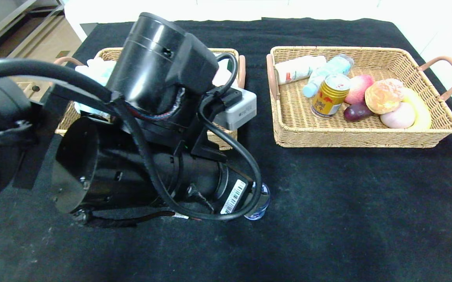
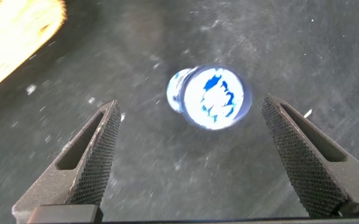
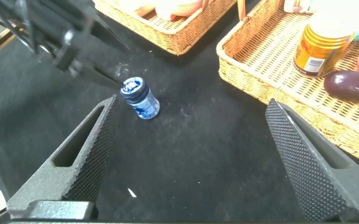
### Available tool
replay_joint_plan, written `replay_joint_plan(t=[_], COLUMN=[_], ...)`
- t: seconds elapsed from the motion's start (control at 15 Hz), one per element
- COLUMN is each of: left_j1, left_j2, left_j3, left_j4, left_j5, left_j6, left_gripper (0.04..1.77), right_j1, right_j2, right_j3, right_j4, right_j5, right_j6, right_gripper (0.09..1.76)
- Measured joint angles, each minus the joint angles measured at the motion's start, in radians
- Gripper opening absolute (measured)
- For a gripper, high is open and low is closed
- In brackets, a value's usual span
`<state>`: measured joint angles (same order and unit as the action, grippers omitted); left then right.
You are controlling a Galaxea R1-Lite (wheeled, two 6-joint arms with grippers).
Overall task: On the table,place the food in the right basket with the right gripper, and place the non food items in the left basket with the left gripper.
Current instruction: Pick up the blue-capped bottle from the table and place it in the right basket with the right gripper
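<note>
Across the black surface (image 1: 347, 219), listed by size: left basket (image 1: 226, 143), mostly hidden behind the left arm; right basket (image 1: 366, 135), holding a gold-and-red can (image 1: 329, 96), a bun (image 1: 384, 96), fruit and bottles. Left gripper (image 2: 191, 149): directly above the small blue jar (image 2: 211, 98), fingers (image 2: 98, 155) released wide, nothing held. Right gripper (image 3: 191, 155): fingers spread, empty, near the right basket. Jar: upright on the surface, in front of the left basket.
</note>
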<state>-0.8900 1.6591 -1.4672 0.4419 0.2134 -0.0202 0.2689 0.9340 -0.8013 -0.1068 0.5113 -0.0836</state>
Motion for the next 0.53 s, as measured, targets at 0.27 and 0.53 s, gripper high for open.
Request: replay_joint_plan(t=[0.27, 0.53], left_j1=[0.037, 0.069], left_j2=[-0.113, -0.228], left_j3=[0.198, 0.321], left_j4=[-0.213, -0.345], left_j5=[-0.011, -0.073], left_j6=[0.0, 0.002], left_gripper=[1.68, 1.69], right_j1=[0.001, 0.0], right_j2=[0.022, 0.063], right_j3=[0.0, 0.0], right_j4=[-0.002, -0.004], right_j5=[0.0, -0.004], right_j6=[0.0, -0.002], right_gripper=[1.71, 1.71])
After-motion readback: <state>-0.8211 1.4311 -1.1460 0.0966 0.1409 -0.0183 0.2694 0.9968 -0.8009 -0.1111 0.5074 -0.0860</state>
